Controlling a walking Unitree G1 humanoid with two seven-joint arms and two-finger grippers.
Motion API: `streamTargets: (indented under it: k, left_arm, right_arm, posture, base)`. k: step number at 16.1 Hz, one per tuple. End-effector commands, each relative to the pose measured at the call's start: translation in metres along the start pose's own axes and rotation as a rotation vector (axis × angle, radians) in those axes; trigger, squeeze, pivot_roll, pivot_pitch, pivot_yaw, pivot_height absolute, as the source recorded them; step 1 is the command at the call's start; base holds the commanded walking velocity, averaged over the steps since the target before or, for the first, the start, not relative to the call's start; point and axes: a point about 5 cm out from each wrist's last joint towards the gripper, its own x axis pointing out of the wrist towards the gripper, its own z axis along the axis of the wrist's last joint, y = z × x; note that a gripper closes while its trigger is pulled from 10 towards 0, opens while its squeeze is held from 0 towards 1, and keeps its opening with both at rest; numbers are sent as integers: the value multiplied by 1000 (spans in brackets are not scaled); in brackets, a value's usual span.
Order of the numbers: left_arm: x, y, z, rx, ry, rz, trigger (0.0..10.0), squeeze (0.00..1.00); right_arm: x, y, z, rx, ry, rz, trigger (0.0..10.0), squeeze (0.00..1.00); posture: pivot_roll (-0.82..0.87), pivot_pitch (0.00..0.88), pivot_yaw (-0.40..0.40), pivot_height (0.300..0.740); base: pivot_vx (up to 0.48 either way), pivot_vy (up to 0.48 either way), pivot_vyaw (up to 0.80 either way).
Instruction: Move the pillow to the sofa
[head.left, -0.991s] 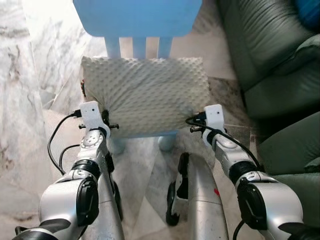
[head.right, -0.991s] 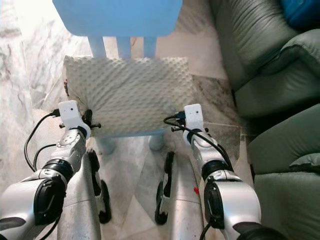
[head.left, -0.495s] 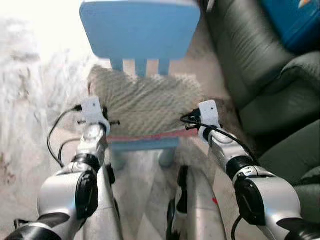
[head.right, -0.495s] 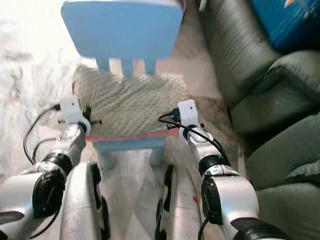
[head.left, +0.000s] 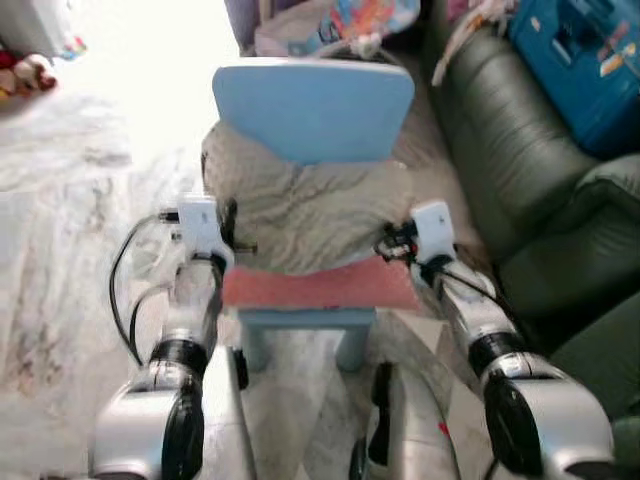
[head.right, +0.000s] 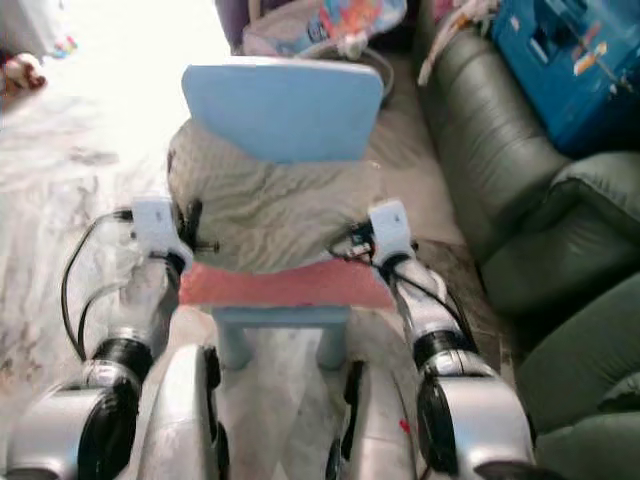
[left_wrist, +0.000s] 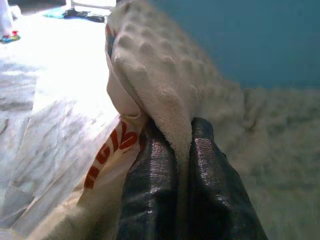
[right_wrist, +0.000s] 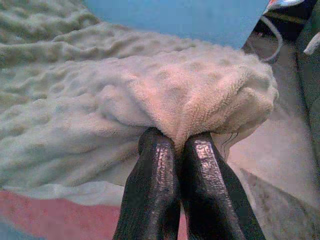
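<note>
Your sofa (head.left: 520, 170) sits to the right, dark green, a blue case (head.left: 585, 60) on its cushions. The blue chair (head.left: 312, 110) stands straight ahead — its backrest hems the pillow (head.left: 300, 205) from behind, so it likely has to come up and toward you first. Pillow is raised at its ends above the red cushion (head.left: 315, 285). Left gripper (left_wrist: 182, 145) pinches one edge, right gripper (right_wrist: 177, 145) the other — a two-point hold, probably to limit sag.

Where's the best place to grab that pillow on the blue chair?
By its two end corners, coming in from the chair's open front. The pillow leans against the backrest, leaving only those ends free; the left claw and right claw already pinch them.
</note>
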Motion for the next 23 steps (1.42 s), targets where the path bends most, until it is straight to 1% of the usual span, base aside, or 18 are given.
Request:
streamTargets:
  k: [1, 2, 3, 4, 5, 6, 7, 8, 10, 11, 12, 13, 15, 16, 18, 21, 22, 23]
  left_arm:
    - [-8, -8, 4, 48, -65, -83, 0, 0]
    - [-17, -5, -2, 59, -63, -98, 0, 0]
    - [-20, -4, -5, 66, -57, -100, 0, 0]
    - [-29, 0, -11, 82, -51, -95, 0, 0]
    - [-33, 2, -13, 83, -52, -86, 0, 0]
    - [-43, 5, -13, 98, -71, -79, 0, 0]
    - [-61, 11, -12, 119, -93, -54, 0, 0]
    - [-71, 12, -14, 134, -90, -48, 0, 0]
    - [-82, 10, -20, 110, -74, -16, 0, 0]
    - [-87, 2, -20, 103, -63, -15, 0, 0]
    - [-89, -6, -18, 115, -52, -38, 3725, 0]
    - [-92, -15, -16, 137, -48, -83, 10000, 0]
    - [-93, -24, -14, 159, -55, -119, 10000, 0]
    - [-88, -27, -10, 186, -78, -127, 10000, 0]
    - [-78, -25, -1, 207, -96, -76, 10000, 0]
    - [-83, -22, 4, 213, -104, -46, 10000, 0]
    - [-91, -21, -1, 241, -84, -28, 10000, 0]
    - [-96, -20, -6, 238, -57, -12, 10000, 0]
  right_arm:
    - [-7, 1, 6, -45, -102, 0, 0, 0]
    - [-16, 9, -3, -71, -129, 6, 0, 0]
    - [-19, 11, -6, -76, -134, 7, 0, 0]
    - [-31, 15, -13, -69, -154, -30, 0, 0]
    - [-35, 14, -15, -52, -164, -66, 0, 0]
    - [-45, 12, -17, -29, -183, -134, 0, 0]
    - [-63, 5, -20, 10, -208, -264, 0, 0]
    - [-75, 2, -22, 24, -213, -329, 0, 0]
    - [-95, 2, -24, 12, -222, -375, 0, 0]
    - [-102, 9, -27, 13, -186, -367, 10000, 0]
    - [-105, 13, -27, 30, -174, -359, 10000, 0]
    - [-107, 17, -26, 51, -165, -347, 10000, 0]
    - [-107, 20, -25, 60, -165, -357, 10000, 0]
    - [-105, 21, -22, 67, -165, -364, 10000, 0]
    - [-99, 22, -14, 67, -169, -349, 10000, 0]
    - [-98, 19, -8, 73, -170, -347, 10000, 0]
    - [-99, 19, -9, 77, -159, -337, 10000, 0]
    - [-102, 20, -11, 78, -149, -326, 10000, 0]
  posture:
    - [66, 0, -29, 556]
    - [65, 0, -25, 556]
    - [68, 0, -25, 556]
    - [72, 0, -29, 556]
    - [72, 0, -28, 556]
    - [71, 0, -27, 556]
    - [61, 0, -22, 556]
    - [58, 0, -20, 556]
    - [46, 0, -13, 556]
    - [20, 0, -4, 556]
    - [17, 0, -4, 556]
    - [12, 0, -1, 556]
    - [12, 0, -13, 560]
    - [13, 0, -20, 564]
    - [10, 0, -12, 590]
    - [10, 0, -9, 622]
    - [10, 0, -11, 636]
    - [13, 0, -15, 650]
  base:
    - [0, 0, 0]
    - [0, 0, 0]
    - [0, 0, 0]
    - [0, 0, 0]
    - [0, 0, 0]
    - [0, 0, 0]
    - [0, 0, 0]
    - [0, 0, 0]
    - [0, 0, 0]
    - [0, 0, 0]
    - [0, 0, 0]
    - [0, 0, 0]
    - [0, 0, -234]
    - [0, 0, -469]
    - [0, 0, -203]
    - [0, 0, 0]
    - [0, 0, 0]
    - [0, 0, 0]
